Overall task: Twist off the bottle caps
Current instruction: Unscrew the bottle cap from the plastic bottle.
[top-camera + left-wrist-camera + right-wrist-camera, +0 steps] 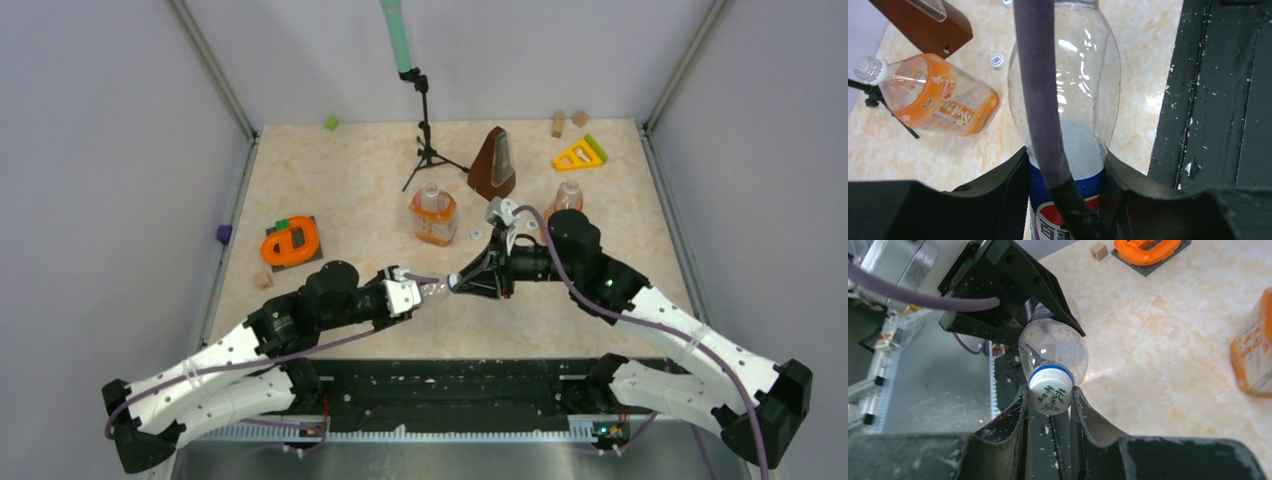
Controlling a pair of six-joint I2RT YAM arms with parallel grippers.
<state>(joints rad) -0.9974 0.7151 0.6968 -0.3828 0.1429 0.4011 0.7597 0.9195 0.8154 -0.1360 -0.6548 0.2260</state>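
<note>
Locate the clear bottle (1054, 347) with the blue label, lying level in the air above the near part of the table (340, 190), between the two arms. Note the left gripper (1065, 167), jaws pinching the labelled body of that bottle, one finger on each side. Note the right gripper (1049, 397) facing it, jaws closed on the white cap (1050, 396) with green print, seated on the neck just above a blue ring. Find the squat orange bottle (433, 215) upright behind the grippers near mid-table, neck bare in the left wrist view. Find a loose white cap (997, 60) flat on the tabletop just beside it, toward the right arm. Find the slim orange bottle (568, 195) further right, partly hidden behind the right arm; cap condition not discernible. Find the brown metronome (493, 165) behind and between the two orange bottles.
</note>
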